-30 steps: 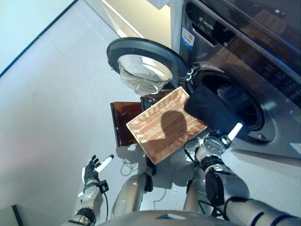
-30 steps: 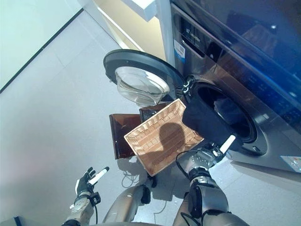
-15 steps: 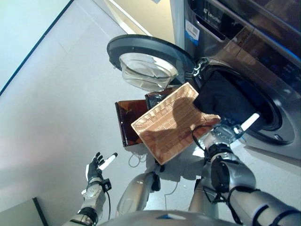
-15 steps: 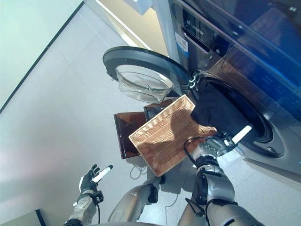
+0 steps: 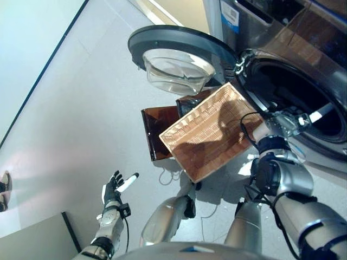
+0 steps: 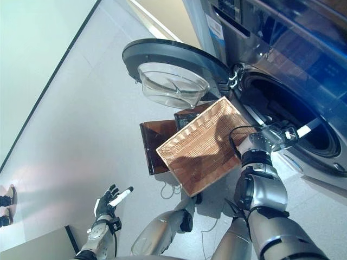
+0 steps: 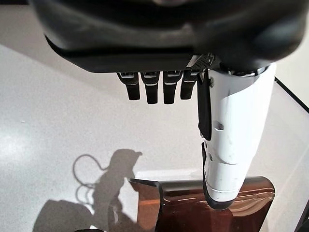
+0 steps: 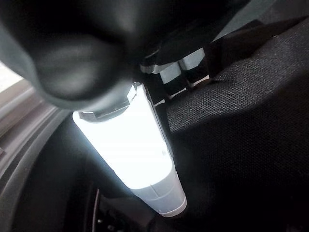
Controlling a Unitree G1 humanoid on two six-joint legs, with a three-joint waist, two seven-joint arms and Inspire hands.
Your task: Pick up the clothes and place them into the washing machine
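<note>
Reaching into washing machine [image 5: 303,81] drum, right hand [image 5: 290,122] pinches dark cloth [image 8: 241,111]; early release risks cloth snagging door rim. Left hand [image 5: 115,187] relaxed.

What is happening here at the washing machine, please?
The robot's right hand reaches into the washing machine drum through the open door, against a dark cloth there. The woven basket in front looks empty. The left hand hangs open, low over the floor.

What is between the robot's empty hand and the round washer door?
Mostly bare grey floor, in the left eye view, between the left hand and the door.
</note>
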